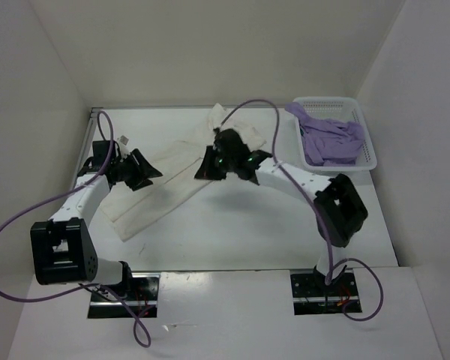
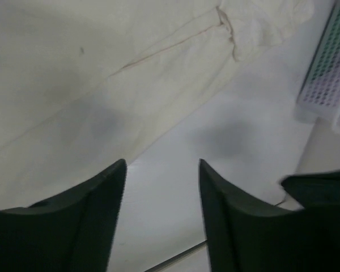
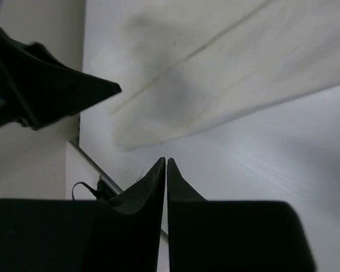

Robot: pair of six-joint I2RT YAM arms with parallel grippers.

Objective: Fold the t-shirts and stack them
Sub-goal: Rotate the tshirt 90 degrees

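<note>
We see the white t-shirt [image 1: 169,184] lying limp in a diagonal strip across the centre-left of the frame, light and floppy, so we'd pinch a hem corner; left gripper [image 2: 161,164] fingers apart, right gripper [image 3: 166,161] pressed together, both empty.

Your right fingers [image 3: 154,182] meet, empty, over the bench [image 3: 272,170]; the cream t-shirt [image 3: 243,62] lies flat toward one o'clock.
</note>
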